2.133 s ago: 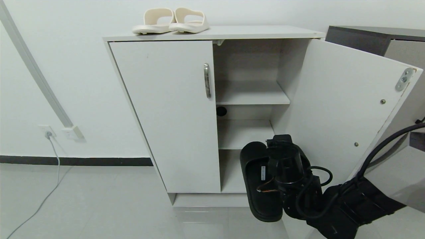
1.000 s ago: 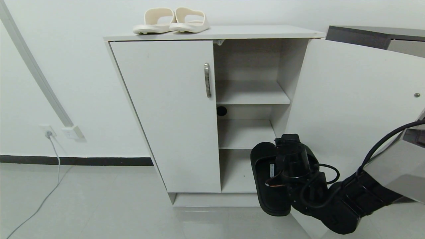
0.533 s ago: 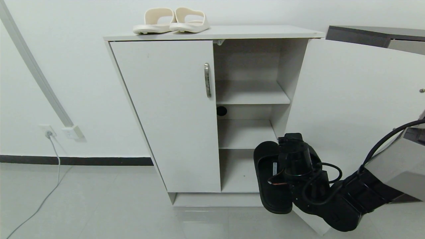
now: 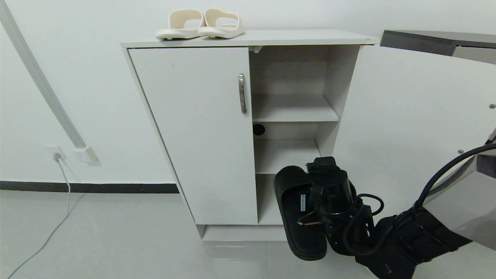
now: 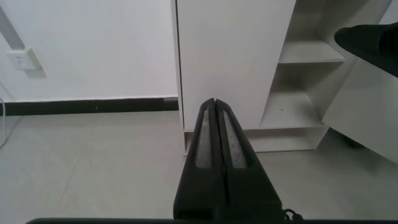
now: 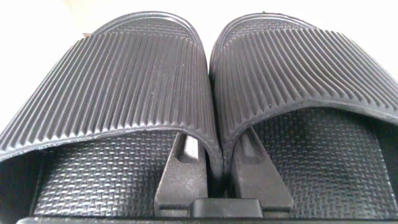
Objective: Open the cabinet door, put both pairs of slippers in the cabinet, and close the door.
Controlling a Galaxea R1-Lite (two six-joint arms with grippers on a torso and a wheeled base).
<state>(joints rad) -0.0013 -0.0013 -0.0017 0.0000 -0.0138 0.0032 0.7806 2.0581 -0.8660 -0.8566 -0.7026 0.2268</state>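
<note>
Right gripper (image 6: pixel 216 171): pinches black slippers (image 4: pixel 298 217) by straps; long axis seemingly toward bottom shelf (image 4: pixel 269 201), just ahead
Left gripper (image 5: pixel 214 134): pressed together

wall socket (image 4: pixel 54 153), grey cable (image 4: pixel 68 197), black baseboard (image 4: pixel 89 188)

one pair (image 4: pixel 199 24) on cabinet (image 4: pixel 310 37) top | other pair (image 4: pixel 298 211) seemingly before lowest shelf (image 4: pixel 268 203)

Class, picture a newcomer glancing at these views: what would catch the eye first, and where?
The right tool grips a pair of black slippers by their straps, low before the open right half of the cabinet. Cream slippers sit on its top, above the shut left door.
</note>
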